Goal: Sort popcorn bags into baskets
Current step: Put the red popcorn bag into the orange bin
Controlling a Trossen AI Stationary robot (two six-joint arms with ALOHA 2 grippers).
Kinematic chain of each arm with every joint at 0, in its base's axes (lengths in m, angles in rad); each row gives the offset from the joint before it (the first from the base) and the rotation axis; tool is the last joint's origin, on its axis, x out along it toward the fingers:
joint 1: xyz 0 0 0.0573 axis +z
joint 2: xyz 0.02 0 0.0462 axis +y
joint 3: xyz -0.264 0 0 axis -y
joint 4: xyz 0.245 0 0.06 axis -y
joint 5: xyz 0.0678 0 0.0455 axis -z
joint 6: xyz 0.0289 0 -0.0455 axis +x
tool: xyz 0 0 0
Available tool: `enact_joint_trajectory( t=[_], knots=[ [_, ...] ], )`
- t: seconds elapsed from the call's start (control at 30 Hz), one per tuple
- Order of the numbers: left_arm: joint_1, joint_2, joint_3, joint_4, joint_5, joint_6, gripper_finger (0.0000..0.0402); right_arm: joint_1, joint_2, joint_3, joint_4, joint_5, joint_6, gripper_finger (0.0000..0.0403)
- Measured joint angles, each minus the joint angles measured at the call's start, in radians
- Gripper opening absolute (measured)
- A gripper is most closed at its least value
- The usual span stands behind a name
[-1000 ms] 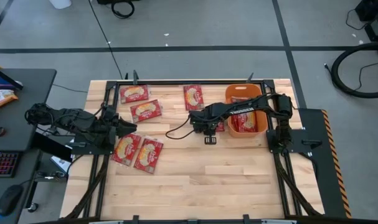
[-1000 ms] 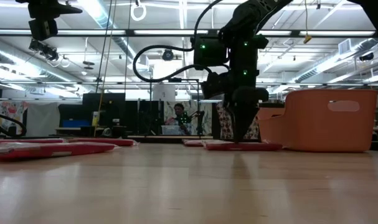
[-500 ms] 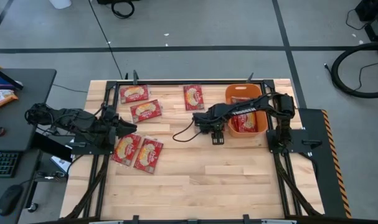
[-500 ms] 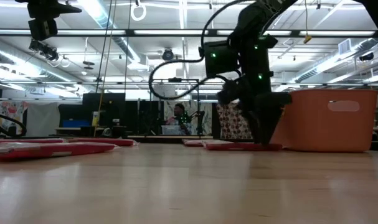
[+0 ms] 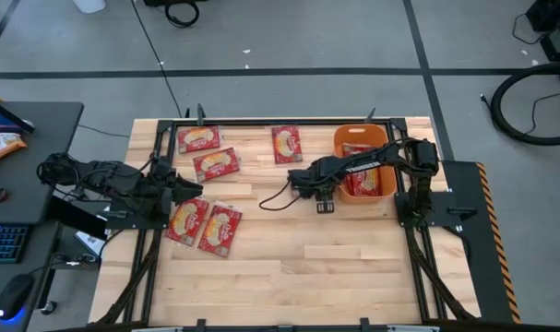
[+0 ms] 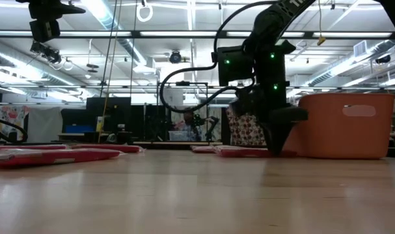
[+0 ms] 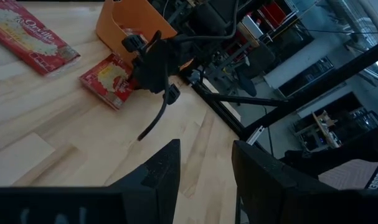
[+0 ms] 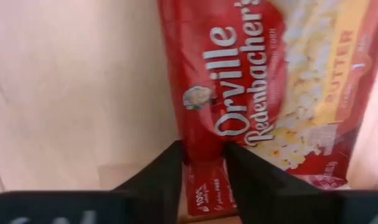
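Landmark: orange basket (image 5: 364, 164), at the far right part of the wooden table (image 5: 289, 263), with red packets inside it.
Right gripper (image 8: 201, 163): down at the table just beside the basket's left wall; its two fingers stand narrowly apart, one on each side of the edge of a popcorn bag (image 8: 263, 93) that lies flat on the wood. The bag's red end shows between the fingertips; firm pinch or not, cannot tell.
That bag, seen from the left arm: (image 7: 109, 79) lying just beside the basket, the right arm's wrist over it.
Left gripper (image 5: 189, 187): well left of the basket, above the table; fingers (image 7: 160, 171) parted, nothing between them.
Near pair of bags (image 5: 204, 224): far left of the basket, side by side, just beside the left gripper.
Far bags: two (image 5: 198, 138), (image 5: 215, 164) at the far left; one (image 5: 286, 144) left of the basket near the far edge.
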Motion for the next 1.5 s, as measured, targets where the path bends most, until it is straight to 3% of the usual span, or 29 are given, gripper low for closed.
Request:
enact_joint_trajectory(
  t=[0.27, 0.7, 1.03, 1.3, 1.5],
  knots=[
    [0.0, 0.0, 0.0, 0.0, 0.0, 0.009, 0.0148, 0.001, 0.001, 0.006, 0.007, -0.016, 0.018, 0.0014],
    [0.0, 0.0, 0.0, -0.004, 0.0, 0.011, 0.0148, 0.0, -0.003, 0.215, -0.154, -0.021, 0.017, 0.0012],
    [0.0, 0.0, 0.0, -0.003, 0.0, 0.011, 0.0148, -0.017, -0.006, 0.485, -0.396, 0.094, 0.101, 0.0012],
    [0.0, 0.0, 0.0, -0.002, 0.0, 0.053, 0.0149, -0.049, -0.009, 0.631, -0.678, 0.119, 0.348, 0.0012],
    [0.0, 0.0, 0.0, -0.001, 0.0, 0.055, 0.0149, -0.048, -0.05, 0.6, -0.695, 0.117, 0.558, 0.0012]
  ],
)
